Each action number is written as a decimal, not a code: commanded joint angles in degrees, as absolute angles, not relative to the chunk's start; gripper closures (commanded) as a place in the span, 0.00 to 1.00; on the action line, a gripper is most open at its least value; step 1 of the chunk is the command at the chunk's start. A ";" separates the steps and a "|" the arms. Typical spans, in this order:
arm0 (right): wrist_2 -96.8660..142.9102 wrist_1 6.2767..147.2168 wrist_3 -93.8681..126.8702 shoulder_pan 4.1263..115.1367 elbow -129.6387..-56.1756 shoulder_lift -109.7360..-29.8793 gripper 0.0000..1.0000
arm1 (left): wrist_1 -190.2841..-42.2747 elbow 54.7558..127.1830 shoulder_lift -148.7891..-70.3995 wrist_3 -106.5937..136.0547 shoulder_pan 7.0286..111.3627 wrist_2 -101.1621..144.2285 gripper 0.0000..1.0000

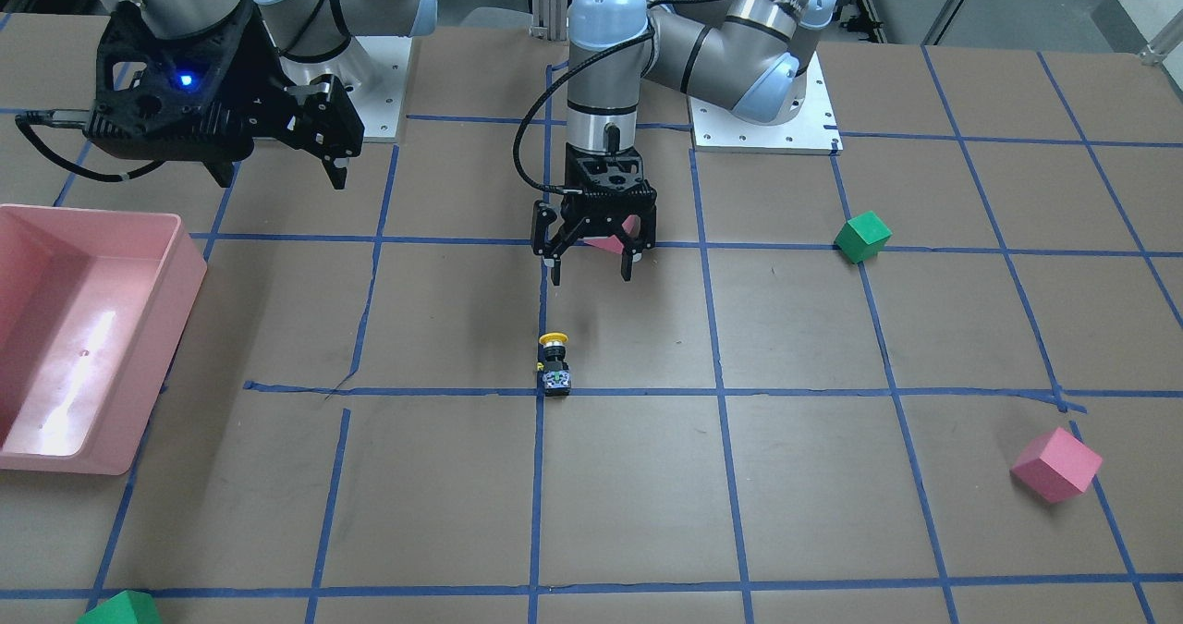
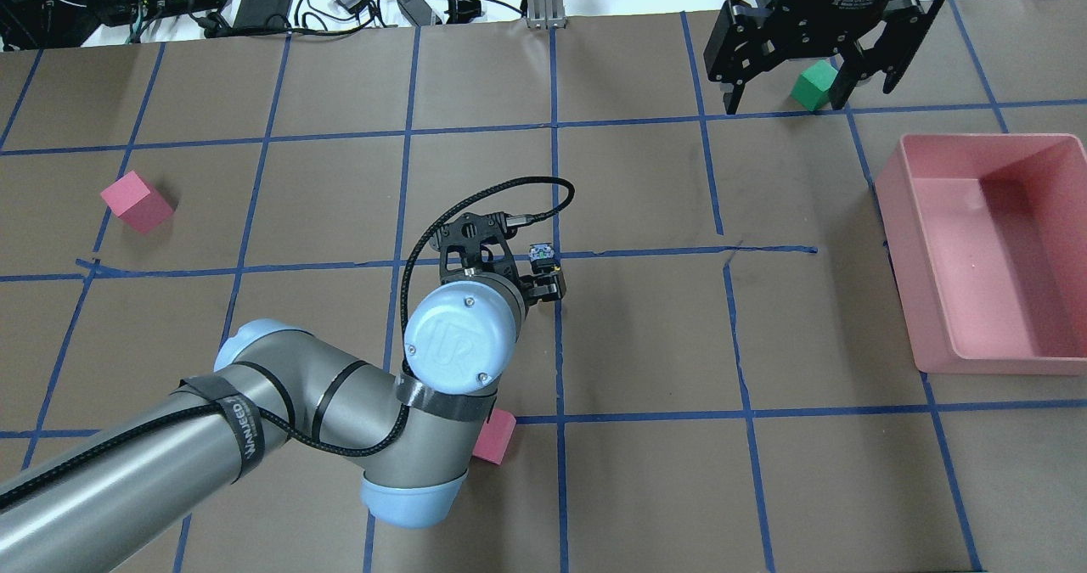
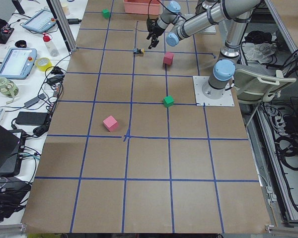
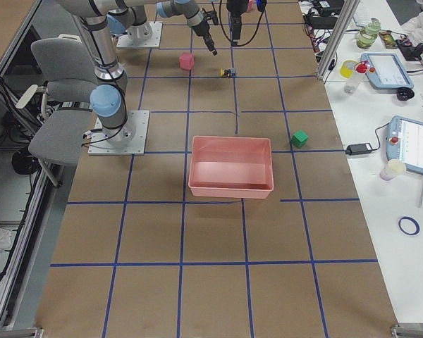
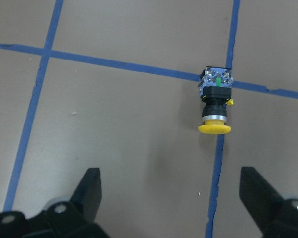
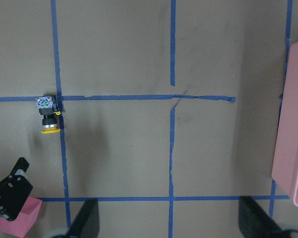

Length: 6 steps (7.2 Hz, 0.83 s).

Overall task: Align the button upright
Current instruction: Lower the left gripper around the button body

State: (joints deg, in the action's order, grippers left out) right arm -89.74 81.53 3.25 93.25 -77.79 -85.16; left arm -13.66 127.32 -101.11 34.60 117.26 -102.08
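Observation:
The button [image 1: 554, 365] lies on its side on the brown table, on a blue tape crossing. Its yellow cap [image 5: 214, 129] points toward the robot and its grey base [image 5: 216, 81] points away. My left gripper [image 1: 591, 268] hangs open above the table, a little to the robot's side of the button and not touching it. In the left wrist view the button [image 5: 215, 101] sits ahead of the spread fingers [image 5: 92, 191], to the right of centre. My right gripper [image 2: 788, 98] is open and empty, held high far off to the side, and its wrist view shows the button [image 6: 49, 115] at the left.
A pink bin [image 2: 892, 199] stands on the robot's right. One pink cube [image 2: 495, 437] lies under the left arm and another [image 1: 1056, 464] far out on the left side. Green cubes [image 1: 862, 236] [image 2: 813, 85] lie apart from the button.

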 commanded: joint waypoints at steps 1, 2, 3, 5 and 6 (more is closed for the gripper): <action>-89.74 81.56 3.25 93.25 -77.87 -85.17 0.00 | -6.69 126.83 -107.81 34.72 120.30 -105.79 0.05; -89.74 81.56 3.34 93.43 -77.87 -85.17 0.00 | -2.59 126.74 -110.36 34.89 121.11 -107.04 0.05; -89.74 81.65 3.25 93.25 -78.39 -85.17 0.00 | 0.58 126.74 -112.39 36.98 121.81 -107.83 0.05; -89.65 81.74 2.90 93.25 -79.01 -85.34 0.00 | 6.91 126.83 -116.00 37.44 123.74 -111.43 0.04; -89.56 81.83 2.90 93.25 -79.01 -85.34 0.00 | 10.60 126.83 -117.76 37.09 123.75 -111.88 0.00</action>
State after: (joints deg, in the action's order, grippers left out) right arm -89.64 81.74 2.95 93.26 -78.91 -85.30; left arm 6.02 126.79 -115.44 37.23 123.33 -110.74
